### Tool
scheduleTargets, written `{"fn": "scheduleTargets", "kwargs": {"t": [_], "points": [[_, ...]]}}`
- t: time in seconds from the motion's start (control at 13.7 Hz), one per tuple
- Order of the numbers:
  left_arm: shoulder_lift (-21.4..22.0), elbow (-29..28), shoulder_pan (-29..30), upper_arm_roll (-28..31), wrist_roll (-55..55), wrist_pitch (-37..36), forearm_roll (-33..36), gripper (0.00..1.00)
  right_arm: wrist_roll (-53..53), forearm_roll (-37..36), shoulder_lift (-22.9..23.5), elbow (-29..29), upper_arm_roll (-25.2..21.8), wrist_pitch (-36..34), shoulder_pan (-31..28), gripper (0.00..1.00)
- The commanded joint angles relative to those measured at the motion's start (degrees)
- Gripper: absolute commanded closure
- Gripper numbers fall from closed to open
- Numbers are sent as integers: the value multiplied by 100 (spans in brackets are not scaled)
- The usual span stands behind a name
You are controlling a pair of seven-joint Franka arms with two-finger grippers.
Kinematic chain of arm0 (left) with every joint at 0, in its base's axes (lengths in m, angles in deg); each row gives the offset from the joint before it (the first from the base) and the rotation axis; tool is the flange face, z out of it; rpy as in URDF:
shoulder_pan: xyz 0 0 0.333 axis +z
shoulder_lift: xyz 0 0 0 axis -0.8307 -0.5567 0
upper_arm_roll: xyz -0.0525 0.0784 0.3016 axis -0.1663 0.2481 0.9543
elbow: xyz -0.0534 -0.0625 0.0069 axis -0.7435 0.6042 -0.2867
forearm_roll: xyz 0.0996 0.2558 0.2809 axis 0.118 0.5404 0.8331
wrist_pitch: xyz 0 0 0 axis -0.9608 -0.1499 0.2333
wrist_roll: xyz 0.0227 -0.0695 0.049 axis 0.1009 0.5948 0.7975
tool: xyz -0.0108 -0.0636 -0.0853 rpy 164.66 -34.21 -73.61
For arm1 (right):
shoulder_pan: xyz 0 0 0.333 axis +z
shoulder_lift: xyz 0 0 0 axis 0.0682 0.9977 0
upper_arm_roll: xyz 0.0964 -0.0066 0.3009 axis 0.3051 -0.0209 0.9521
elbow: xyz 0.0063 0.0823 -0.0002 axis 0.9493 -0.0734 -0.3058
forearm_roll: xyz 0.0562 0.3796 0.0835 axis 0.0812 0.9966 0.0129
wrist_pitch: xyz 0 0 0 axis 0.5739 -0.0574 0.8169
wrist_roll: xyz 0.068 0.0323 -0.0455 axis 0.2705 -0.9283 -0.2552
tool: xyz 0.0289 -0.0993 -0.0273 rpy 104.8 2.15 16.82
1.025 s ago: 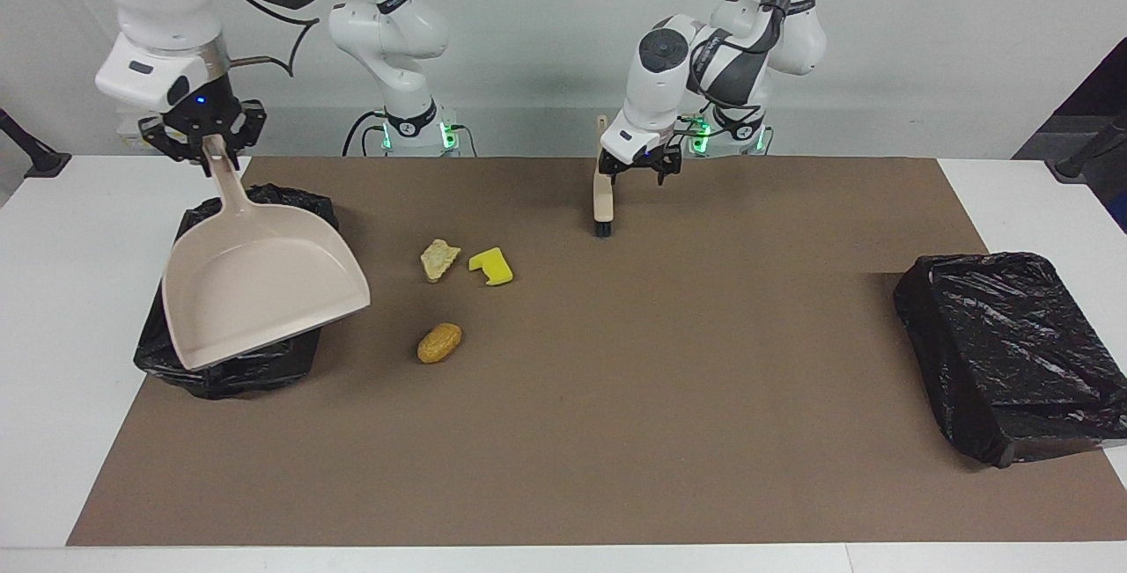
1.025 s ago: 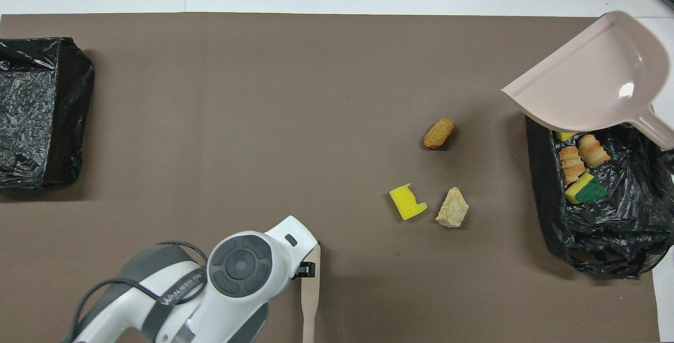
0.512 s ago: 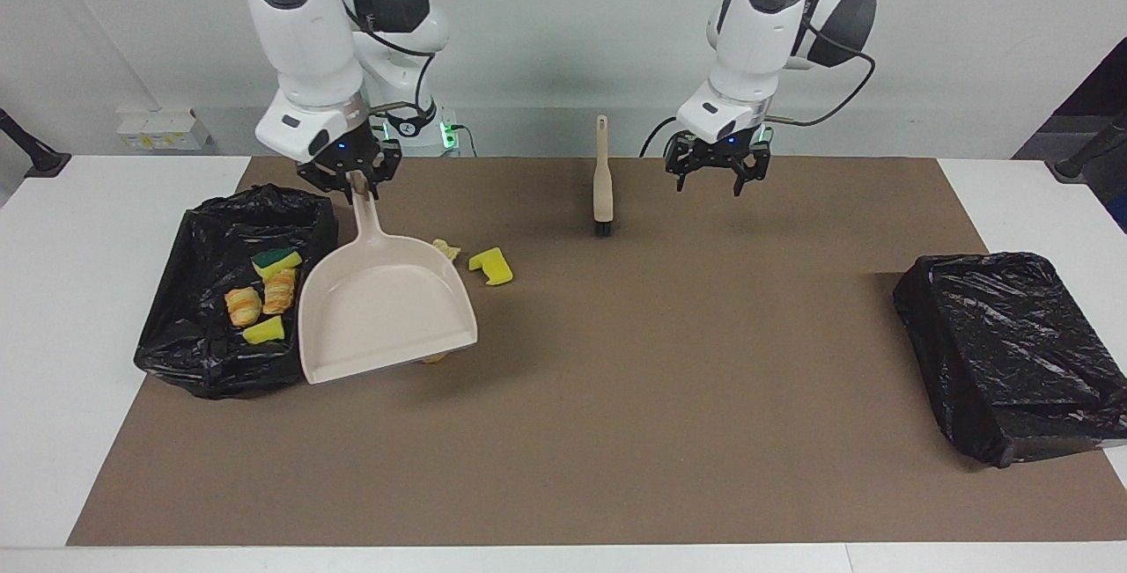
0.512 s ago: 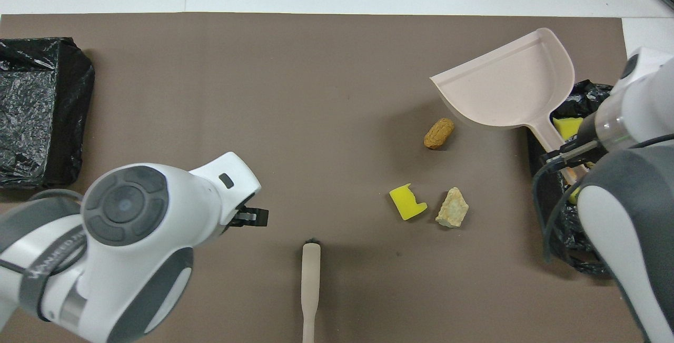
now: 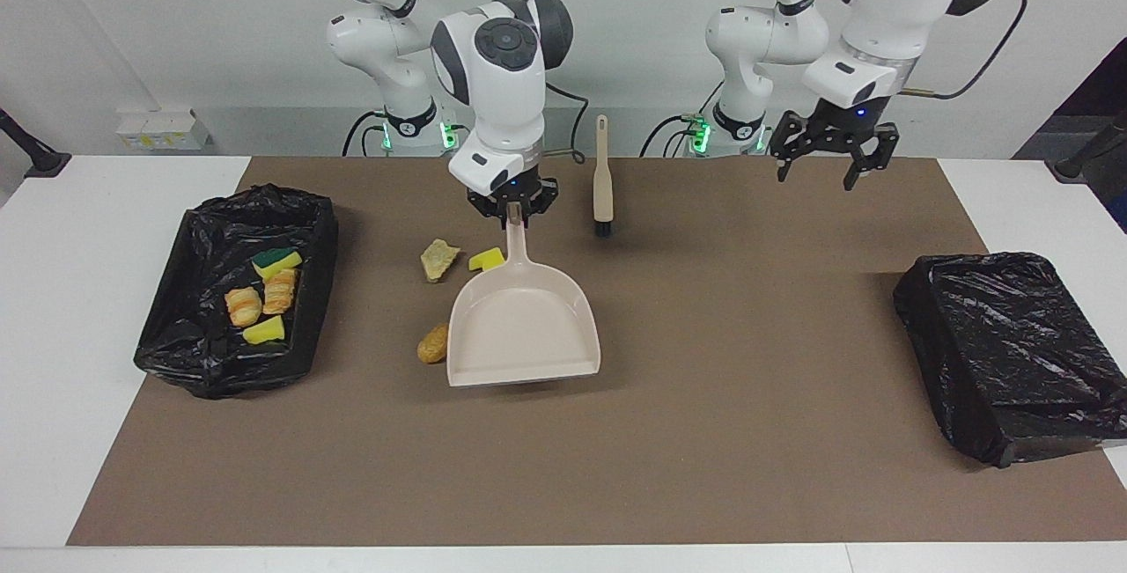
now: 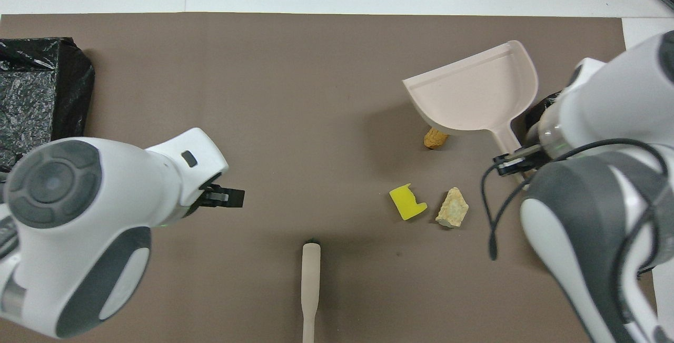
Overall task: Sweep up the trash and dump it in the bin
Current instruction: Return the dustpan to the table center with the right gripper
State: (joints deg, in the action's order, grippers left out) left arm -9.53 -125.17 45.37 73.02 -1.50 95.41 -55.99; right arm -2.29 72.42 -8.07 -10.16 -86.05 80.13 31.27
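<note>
Since the earlier frames I had swung the dustpan (image 5: 522, 322) away from the black-lined bin (image 5: 202, 362) at the right arm's end of the tabletop (image 5: 792, 432) and brought it over the middle of the brown mat; the left arm had pulled off the brush (image 5: 602, 179) and lifted clear. The right gripper (image 5: 512, 214) had its jaws pinching the dustpan's handle, the pan tilted with its open lip pointing away from the robots. The left gripper (image 5: 835, 170) hung high over the mat, toward the left arm's end, jaws spread and holding nothing. The brush stood on its bristles on the mat by itself, close to the robots.

Of the trash, four pieces lay in that bin: a green-topped sponge (image 5: 276, 261), two pastry bits (image 5: 261, 300) and a yellow wedge (image 5: 263, 330). Three were loose on the mat: a pale crust (image 5: 438, 258), a yellow sponge piece (image 5: 485, 260) just beside the pan's handle, and a tan nugget (image 5: 431, 345) partly hidden by the pan's side. A second black-lined bin (image 5: 1012, 353) sat at the left arm's end.
</note>
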Motion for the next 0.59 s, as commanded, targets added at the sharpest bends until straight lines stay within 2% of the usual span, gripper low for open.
{"fn": "scheduleTargets", "kwargs": {"t": [0.0, 0.15, 0.37, 0.51], "points": [[-748, 1137, 262, -77, -158, -626, 80, 0, 609, 140, 264, 70, -39, 412, 400, 100], [-916, 1429, 280, -68, -158, -838, 80, 0, 881, 149, 484, 70, -39, 702, 717, 100], [-847, 1369, 412, -68, -254, -838, 19, 0, 1303, 140, 861, 88, -39, 1193, 1086, 100], [-820, 1316, 412, -76, -456, -856, 19, 0, 1436, 158, 951, 88, -39, 1336, 1149, 100]]}}
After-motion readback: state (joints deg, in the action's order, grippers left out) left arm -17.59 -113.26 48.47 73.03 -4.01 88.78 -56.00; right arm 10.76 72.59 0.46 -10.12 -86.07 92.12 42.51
